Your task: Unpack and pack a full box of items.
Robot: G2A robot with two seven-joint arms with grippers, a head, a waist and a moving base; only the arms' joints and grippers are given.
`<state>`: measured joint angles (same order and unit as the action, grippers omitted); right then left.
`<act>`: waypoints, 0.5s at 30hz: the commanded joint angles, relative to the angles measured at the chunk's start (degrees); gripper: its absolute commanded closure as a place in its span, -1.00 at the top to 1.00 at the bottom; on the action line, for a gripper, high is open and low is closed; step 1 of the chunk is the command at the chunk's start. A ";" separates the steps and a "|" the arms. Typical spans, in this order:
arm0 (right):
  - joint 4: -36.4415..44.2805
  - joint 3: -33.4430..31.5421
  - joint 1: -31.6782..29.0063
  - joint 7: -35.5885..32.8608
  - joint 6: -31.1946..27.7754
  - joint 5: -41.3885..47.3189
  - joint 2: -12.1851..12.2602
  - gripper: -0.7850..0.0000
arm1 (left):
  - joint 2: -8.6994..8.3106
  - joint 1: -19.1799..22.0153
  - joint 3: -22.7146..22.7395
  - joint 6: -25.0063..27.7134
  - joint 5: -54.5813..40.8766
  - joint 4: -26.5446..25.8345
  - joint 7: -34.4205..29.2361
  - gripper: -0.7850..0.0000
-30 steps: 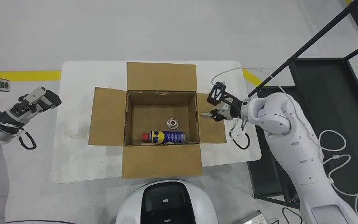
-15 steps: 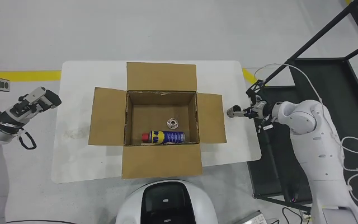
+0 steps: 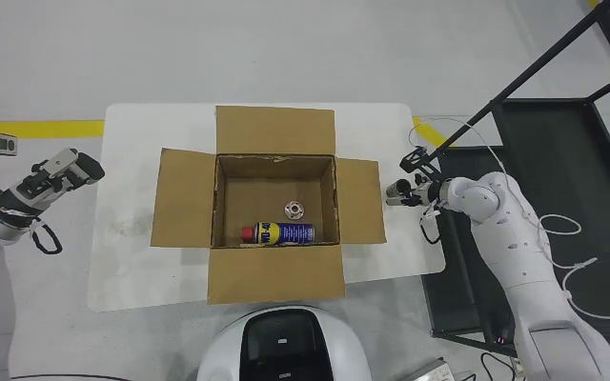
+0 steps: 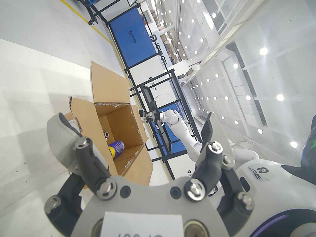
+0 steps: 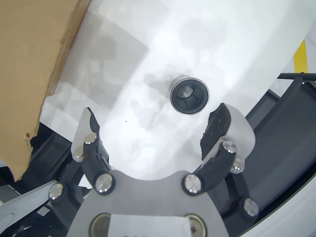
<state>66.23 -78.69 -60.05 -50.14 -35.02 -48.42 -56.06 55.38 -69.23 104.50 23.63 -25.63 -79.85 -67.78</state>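
An open cardboard box stands mid-table, flaps spread. Inside lie a blue and yellow spray can and a small metal fitting; the left wrist view also catches the can. A short metal cylinder with a dark hollow stands free on the white table, right of the box's right flap. My right gripper is open just behind it, not touching it, near the table's right edge. My left gripper is open and holds nothing, hanging off the table's left side.
The white table has bare room left of the box. A black metal rack stands close by the table's right edge, beside my right arm. The box's right flap lies next to the cylinder.
My right gripper has moved from the box's right flap out to the table's right side. The metal cylinder now stands free before its open fingers. The left arm kept still.
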 commanded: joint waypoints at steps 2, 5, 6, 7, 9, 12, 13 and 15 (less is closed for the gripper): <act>-4.02 2.09 2.40 0.85 1.31 -0.39 -0.48 1.00 | 0.00 0.00 0.00 0.00 0.00 0.00 0.00 1.00; -7.28 3.68 4.45 1.70 1.80 -0.08 -0.93 1.00 | 0.00 0.00 0.00 0.00 0.00 0.00 0.00 1.00; -8.24 4.22 5.03 1.97 1.78 0.11 -1.08 1.00 | 0.00 0.00 0.00 0.00 0.00 0.00 0.00 1.00; -9.12 4.81 5.62 2.13 1.73 0.14 -1.24 1.00 | 0.00 0.00 0.00 0.00 0.00 0.00 0.00 1.00; -11.06 5.98 6.87 2.51 1.72 0.36 -1.59 1.00 | 0.00 0.00 0.00 0.00 0.00 0.00 0.00 1.00; -13.91 7.99 8.75 3.23 1.97 0.59 -2.26 1.00 | 0.00 0.00 0.00 0.00 0.00 0.00 0.00 1.00; -14.81 8.67 9.37 3.42 2.22 0.37 -2.48 1.00 | 0.00 0.00 0.00 0.00 0.00 0.00 0.00 1.00; -16.29 9.80 10.42 3.99 2.78 0.16 -2.88 1.00 | 0.00 0.00 0.00 0.00 0.00 0.00 0.00 1.00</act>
<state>50.83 -69.52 -50.23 -46.46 -32.56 -48.16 -58.73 55.38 -69.23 104.50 23.63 -25.63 -79.85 -67.78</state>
